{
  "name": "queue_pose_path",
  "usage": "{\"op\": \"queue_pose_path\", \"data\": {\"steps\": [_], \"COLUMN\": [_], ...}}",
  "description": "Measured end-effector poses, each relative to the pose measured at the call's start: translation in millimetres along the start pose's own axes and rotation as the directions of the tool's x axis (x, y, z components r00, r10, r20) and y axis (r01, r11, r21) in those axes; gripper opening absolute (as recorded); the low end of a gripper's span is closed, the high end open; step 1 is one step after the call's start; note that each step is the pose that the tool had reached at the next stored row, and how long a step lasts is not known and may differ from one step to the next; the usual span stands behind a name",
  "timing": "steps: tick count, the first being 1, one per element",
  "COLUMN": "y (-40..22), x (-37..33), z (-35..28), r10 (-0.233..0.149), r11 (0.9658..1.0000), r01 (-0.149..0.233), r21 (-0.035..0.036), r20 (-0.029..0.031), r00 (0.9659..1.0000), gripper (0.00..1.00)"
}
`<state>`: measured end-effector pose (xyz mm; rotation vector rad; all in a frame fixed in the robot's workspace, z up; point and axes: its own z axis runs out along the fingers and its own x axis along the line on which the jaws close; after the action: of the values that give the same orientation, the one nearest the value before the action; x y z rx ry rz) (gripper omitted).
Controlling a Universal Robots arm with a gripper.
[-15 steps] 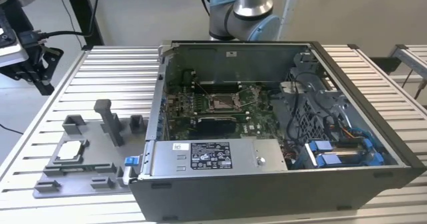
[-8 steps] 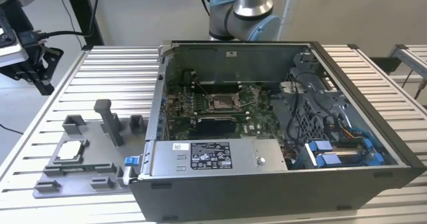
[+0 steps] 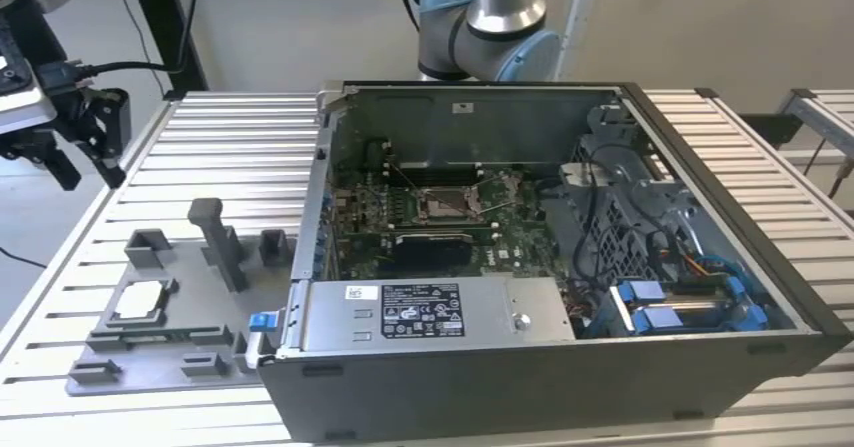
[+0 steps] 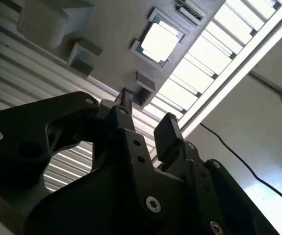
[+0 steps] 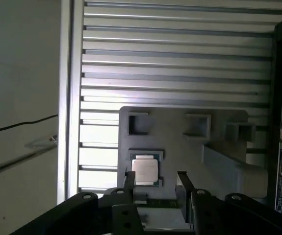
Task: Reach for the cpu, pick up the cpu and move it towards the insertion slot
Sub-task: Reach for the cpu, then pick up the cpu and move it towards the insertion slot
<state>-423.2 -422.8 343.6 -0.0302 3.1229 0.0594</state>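
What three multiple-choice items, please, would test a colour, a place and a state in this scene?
1. The board around the insertion slot is: A green; B red; C white.
2. The cpu lies: A in the insertion slot; B in the grey tray; C on bare slats.
3. The gripper is: A open; B shut on the cpu; C shut on nothing.
Answers: A, green shows around the socket; B, it sits in the tray's recess in both wrist views; A, a gap separates its fingers, which hold nothing.
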Motion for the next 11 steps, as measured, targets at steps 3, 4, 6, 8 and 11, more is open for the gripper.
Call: {"op": "queue_pose_path", "data": {"steps": [3, 4, 6, 8, 11], "y": [0.0, 0.0, 0.0, 0.0, 0.0], "x": [0.0, 0.0, 0.1, 0.1, 0.1], "z": [0.0, 0.0, 0.0, 0.0, 0.3], "r10": [0.0, 0.0, 0.0, 0.0, 0.0], "r11": [1.0, 1.0, 1.0, 1.0, 1.0], "r01": [0.0, 0.0, 0.0, 0.0, 0.0], "r21": [0.0, 0.0, 0.0, 0.0, 0.0], "r20": [0.0, -0.0001, -0.0001, -0.0001, -0.0001], "r00": [1.0, 1.0, 1.0, 1.0, 1.0], "gripper": [1.0, 1.0, 1.0, 1.0, 1.0]}}
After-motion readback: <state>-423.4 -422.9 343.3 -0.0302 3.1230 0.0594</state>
